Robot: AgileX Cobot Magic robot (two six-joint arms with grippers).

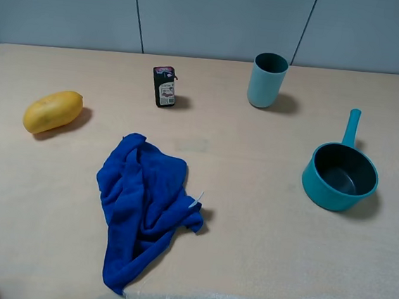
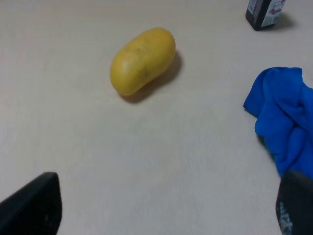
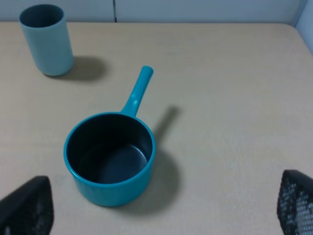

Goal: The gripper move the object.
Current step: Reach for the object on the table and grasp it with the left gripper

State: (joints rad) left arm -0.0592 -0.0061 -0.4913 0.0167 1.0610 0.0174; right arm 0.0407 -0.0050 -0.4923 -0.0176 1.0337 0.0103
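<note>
The object, a small black pack [image 1: 164, 86] with a white label and pink-red top edge, stands upright at the back of the table, left of centre. Its lower part shows at the edge of the left wrist view [image 2: 265, 12]. My left gripper [image 2: 164, 215] is open and empty, its black fingers [image 2: 34, 205] spread wide, well short of the pack. My right gripper [image 3: 161, 210] is also open and empty, fingers [image 3: 296, 203] wide apart, near the table's front right. In the exterior high view only dark bits of the arms show at the bottom corners.
A yellow fruit [image 1: 52, 111] lies at the left, also in the left wrist view [image 2: 143, 59]. A crumpled blue cloth [image 1: 143, 204] lies front of centre. A teal cup [image 1: 267, 80] stands at the back. A teal saucepan [image 1: 340, 176] sits at the right, before my right gripper [image 3: 110, 159].
</note>
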